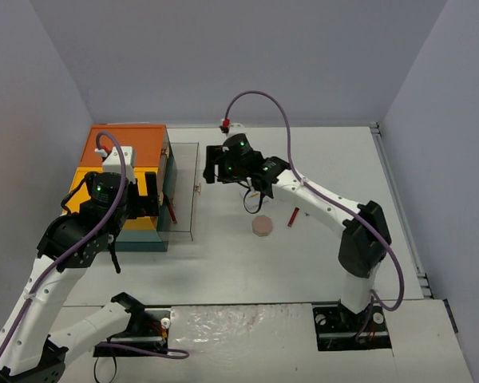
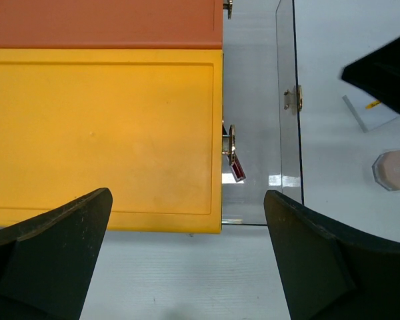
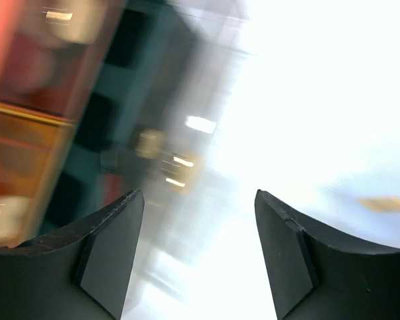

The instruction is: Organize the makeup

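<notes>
The left gripper [image 2: 188,197] hangs spread and empty over the orange-and-yellow-topped teal box [image 2: 100,127], the right gripper [image 3: 198,193] is also spread and empty, and the round pink puff [image 1: 261,226] and thin red pencil [image 1: 292,216] lie near each other on the white worktop [image 1: 303,263].

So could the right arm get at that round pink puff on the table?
Probably yes. The round pink puff lies in the open on the table, apart from the red pencil, with nothing on it, and the right gripper hangs open close by.
</notes>
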`<state>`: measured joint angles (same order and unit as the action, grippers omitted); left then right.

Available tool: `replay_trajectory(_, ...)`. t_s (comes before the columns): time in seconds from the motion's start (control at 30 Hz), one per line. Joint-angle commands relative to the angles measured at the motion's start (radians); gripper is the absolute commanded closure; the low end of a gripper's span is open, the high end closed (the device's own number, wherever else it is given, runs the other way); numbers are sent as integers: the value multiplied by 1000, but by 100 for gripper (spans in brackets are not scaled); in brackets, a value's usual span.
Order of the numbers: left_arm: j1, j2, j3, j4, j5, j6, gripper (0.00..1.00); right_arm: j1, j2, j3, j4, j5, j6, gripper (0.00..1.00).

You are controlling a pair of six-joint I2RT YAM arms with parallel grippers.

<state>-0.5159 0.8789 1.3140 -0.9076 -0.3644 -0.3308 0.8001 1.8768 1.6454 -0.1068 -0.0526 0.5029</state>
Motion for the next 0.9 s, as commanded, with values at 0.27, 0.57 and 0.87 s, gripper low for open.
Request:
replay_trajectory(0.27,11,6,-15,95,-16,8,3,-306,-324,-547,-106,352,42,36)
replay_trajectory(0.57,10,33,-16,118,19,3,3,-390,-184,-624,-44,291,65,49)
replay_trajectory(0.87,12,67,-5,136,29,14,3,-407,-132,-710,26,260,81,77)
